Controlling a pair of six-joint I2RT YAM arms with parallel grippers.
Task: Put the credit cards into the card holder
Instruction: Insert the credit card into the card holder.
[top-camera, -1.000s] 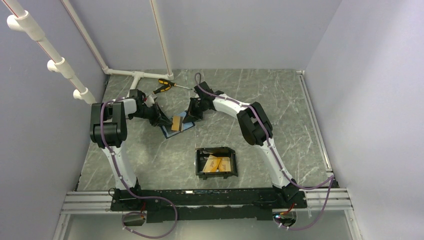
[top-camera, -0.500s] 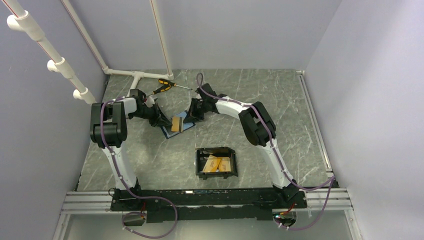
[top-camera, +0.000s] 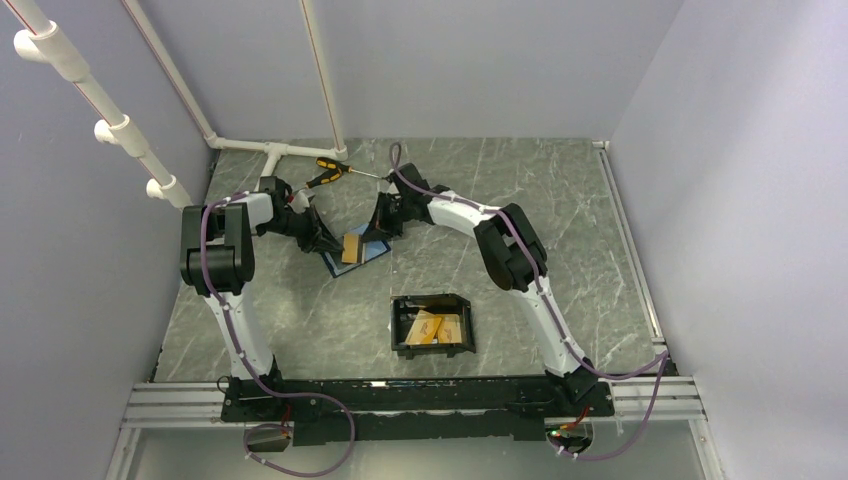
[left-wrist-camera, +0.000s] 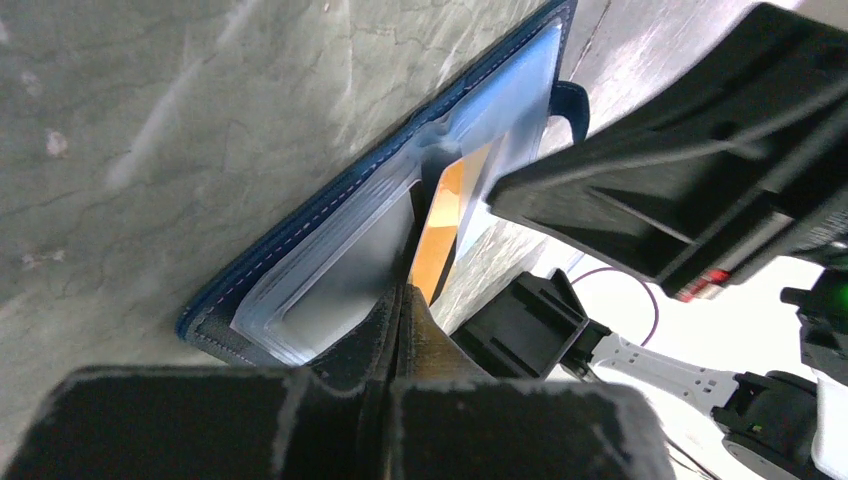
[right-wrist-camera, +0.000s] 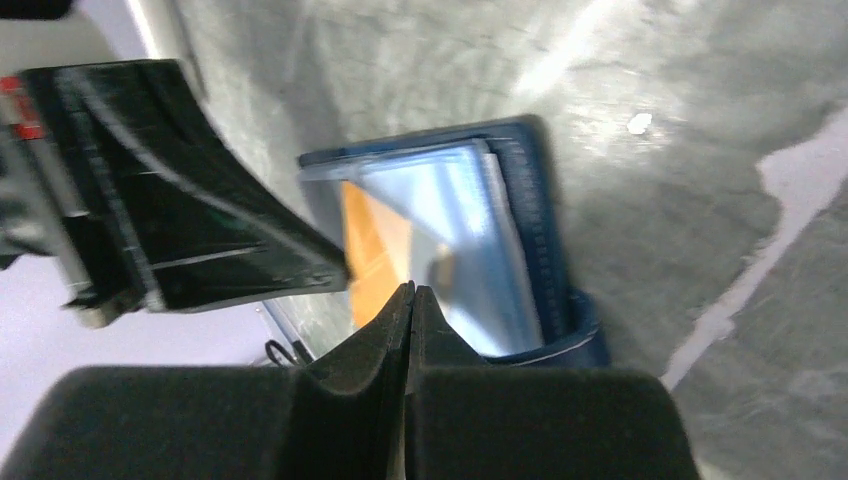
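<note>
A dark blue wallet lies open at the far left-centre of the table. An orange credit card stands up out of its clear sleeve. My left gripper is shut on that card's edge; in the left wrist view the card runs from the gripper into the wallet. My right gripper is shut, its tips against the wallet's clear sleeve beside the card. The black card holder sits nearer, with two orange cards inside.
A yellow-and-black screwdriver lies at the back left, next to white pipes along the wall. Both arms reach in over the wallet from either side. Grey walls close in the table.
My right gripper has barely moved. The left gripper and the card have barely moved.
</note>
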